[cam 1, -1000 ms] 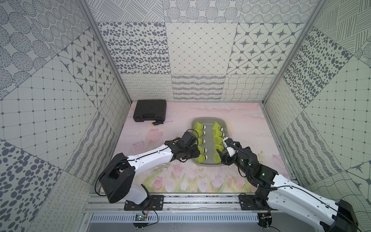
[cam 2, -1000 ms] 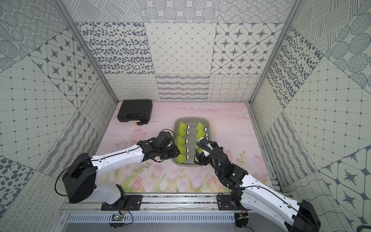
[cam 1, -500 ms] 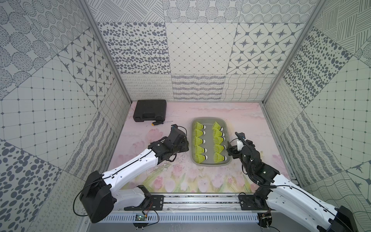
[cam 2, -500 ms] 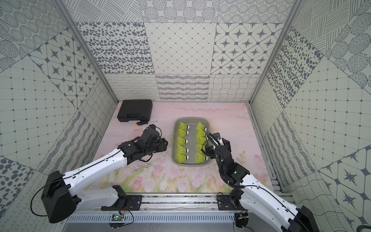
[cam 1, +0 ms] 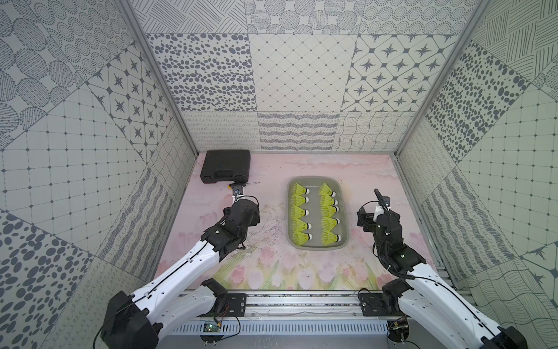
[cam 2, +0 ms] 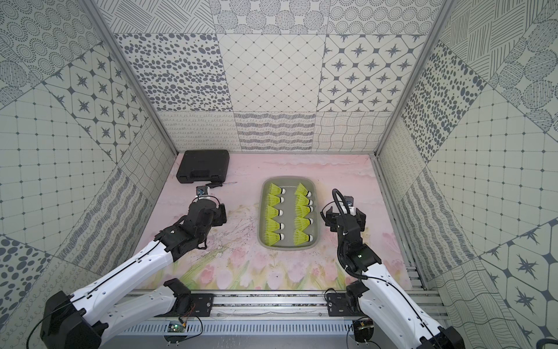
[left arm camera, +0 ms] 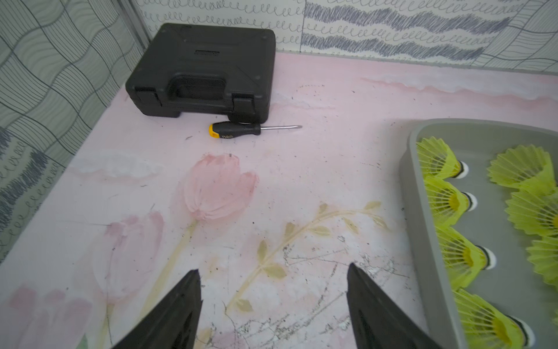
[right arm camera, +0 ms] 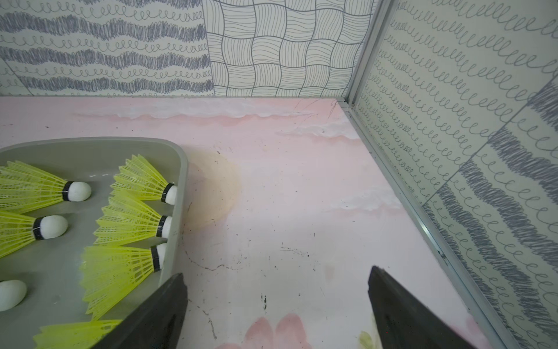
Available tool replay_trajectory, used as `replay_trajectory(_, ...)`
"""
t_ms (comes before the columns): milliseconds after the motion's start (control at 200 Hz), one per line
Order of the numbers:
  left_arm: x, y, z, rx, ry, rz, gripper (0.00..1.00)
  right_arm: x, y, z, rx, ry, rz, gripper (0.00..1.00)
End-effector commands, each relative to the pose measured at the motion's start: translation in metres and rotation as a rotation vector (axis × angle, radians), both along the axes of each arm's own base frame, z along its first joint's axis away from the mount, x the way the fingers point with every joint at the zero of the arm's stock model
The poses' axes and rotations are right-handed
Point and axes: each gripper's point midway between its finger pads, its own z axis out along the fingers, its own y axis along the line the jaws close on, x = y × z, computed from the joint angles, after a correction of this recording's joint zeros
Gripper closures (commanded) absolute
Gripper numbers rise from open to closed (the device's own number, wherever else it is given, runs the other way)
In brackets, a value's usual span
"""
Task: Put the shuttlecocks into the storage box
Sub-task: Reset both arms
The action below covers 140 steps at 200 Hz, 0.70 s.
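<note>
Starting at the far left, you are looking at a black case (cam 1: 226,165) lying flat in the far-left corner of the pink flowered mat (cam 1: 271,272), close against the walls. A screwdriver (left arm camera: 234,130) with a black and orange handle is lying just on the near side of the case, its shaft pointing right. I cannot tell whether it is touching the case's edge.

Your left gripper (left arm camera: 273,269) is hovering over bare mat, nearer to you than the screwdriver and to the left of the box. Its jaws are standing wide apart with only mat showing between them, so it is holding nothing.

Moving right, the grey storage box (cam 1: 317,246) is sitting on the mat around the middle, its long side running from far to near. All ten shuttlecocks (cam 1: 299,211) that you are seeing are lying inside it on their sides. They are lying in two columns of five, yellow skirts pointing left and white tips pointing right. The right column's tips are lying close against the box's right wall.

Your right gripper (right arm camera: 275,272) is hanging just to the right of the box, over bare mat. Its jaws are spread wide and gripping nothing. In the right wrist view one finger (right arm camera: 157,311) is showing in front of the box's rim. I cannot tell whether it is touching.
</note>
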Motion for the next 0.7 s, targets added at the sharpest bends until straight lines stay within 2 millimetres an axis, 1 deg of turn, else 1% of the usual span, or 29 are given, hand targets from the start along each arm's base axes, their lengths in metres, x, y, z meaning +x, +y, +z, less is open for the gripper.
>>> replay_trajectory(0,0.019,0.033,0.023,0.161,-0.159,0.08,0.18,0.008,-0.009,0.004,0.021,-0.051,-0.026,0.02)
replay_trajectory(140,0.026,0.053,0.01,0.147,-0.154,0.115,0.11,0.014,-0.022,-0.001,0.037,-0.063,-0.051,0.0)
replay_trajectory(315,0.033,0.078,-0.003,0.103,-0.168,0.173,0.02,0.022,-0.029,-0.008,0.061,-0.079,-0.044,0.0)
replay_trajectory(360,0.035,0.082,-0.006,0.095,-0.175,0.173,0.0,0.024,-0.031,-0.009,0.067,-0.086,-0.041,0.0)
replay_trajectory(505,0.041,0.093,-0.019,0.063,-0.177,0.18,0.0,0.03,-0.038,-0.018,0.098,-0.088,-0.043,0.0)
replay_trajectory(695,0.046,0.094,-0.033,0.079,-0.189,0.142,0.0,0.038,-0.043,-0.028,0.117,-0.085,-0.046,0.0)
